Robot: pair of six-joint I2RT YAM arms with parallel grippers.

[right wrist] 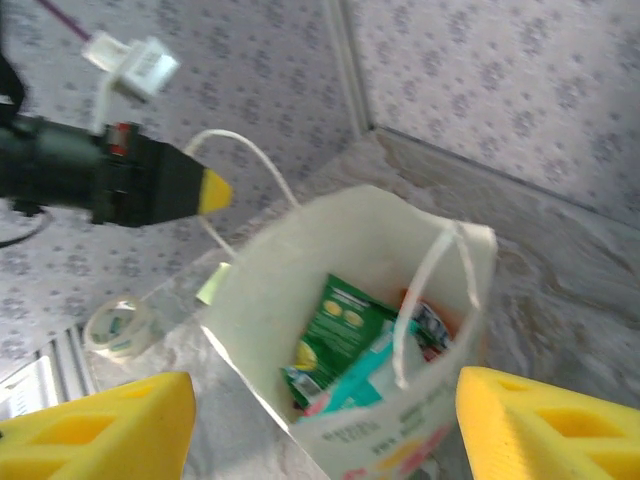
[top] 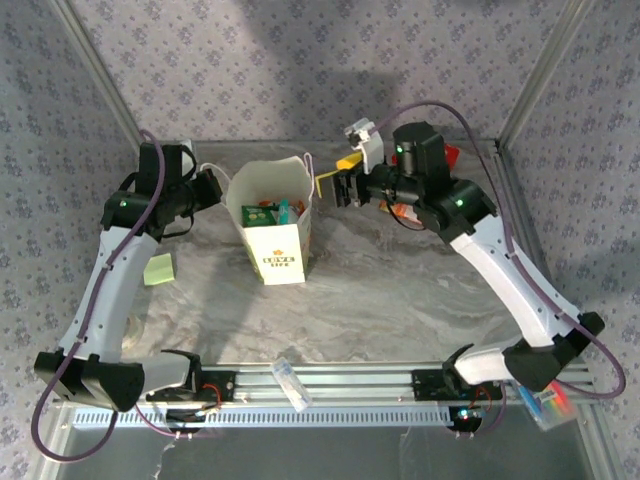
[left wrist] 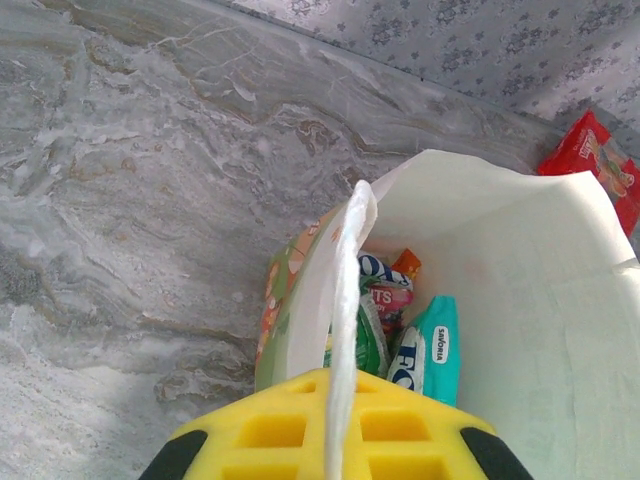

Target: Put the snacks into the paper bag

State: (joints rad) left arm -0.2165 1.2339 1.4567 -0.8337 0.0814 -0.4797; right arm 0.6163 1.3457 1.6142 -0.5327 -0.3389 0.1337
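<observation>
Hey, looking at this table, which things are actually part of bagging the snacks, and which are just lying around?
Part of the job: cream-white paper carrier bag; green foil packet and teal foil packet, both inside it; red foil packet, outside the bag.
Just lying about: clear plastic tube; pack of coloured markers; yellow-green sticky note; roll of clear tape.
</observation>
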